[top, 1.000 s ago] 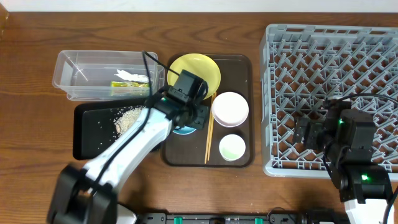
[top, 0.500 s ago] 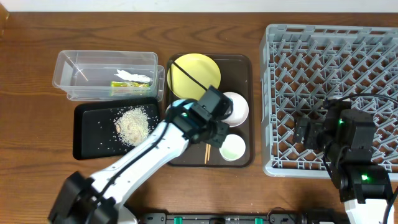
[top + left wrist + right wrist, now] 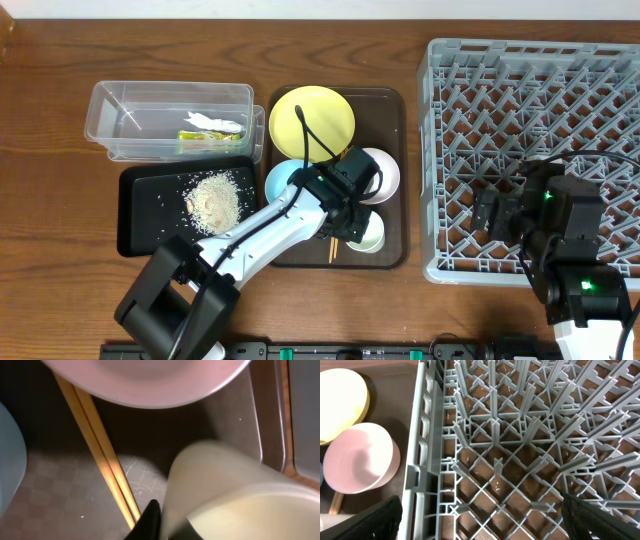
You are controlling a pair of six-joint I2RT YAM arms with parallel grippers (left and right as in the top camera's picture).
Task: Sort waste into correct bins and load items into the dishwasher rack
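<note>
My left gripper (image 3: 356, 222) is down on the pale green cup (image 3: 372, 240) at the brown serving tray's front right. In the left wrist view one black finger (image 3: 150, 522) presses the outside of the cup's wall (image 3: 235, 495); the other finger is inside the cup. Chopsticks (image 3: 102, 462) lie just left of the cup. The white-pink bowl (image 3: 383, 168), light blue bowl (image 3: 281, 180) and yellow plate (image 3: 312, 117) also sit on the tray. My right gripper (image 3: 485, 525) is open and empty over the grey dishwasher rack (image 3: 470, 150).
The clear tub (image 3: 130, 122) holds the yellow-green wrapper (image 3: 205, 142) and white paper scrap (image 3: 212, 122). The black bin (image 3: 145, 210) holds the rice heap (image 3: 212, 200). The brown serving tray (image 3: 385, 100) lies between the bins and the rack.
My left arm swung right across the tray from over the light blue bowl to the green cup and came down on it. The blue bowl is uncovered. The right arm has not moved.
</note>
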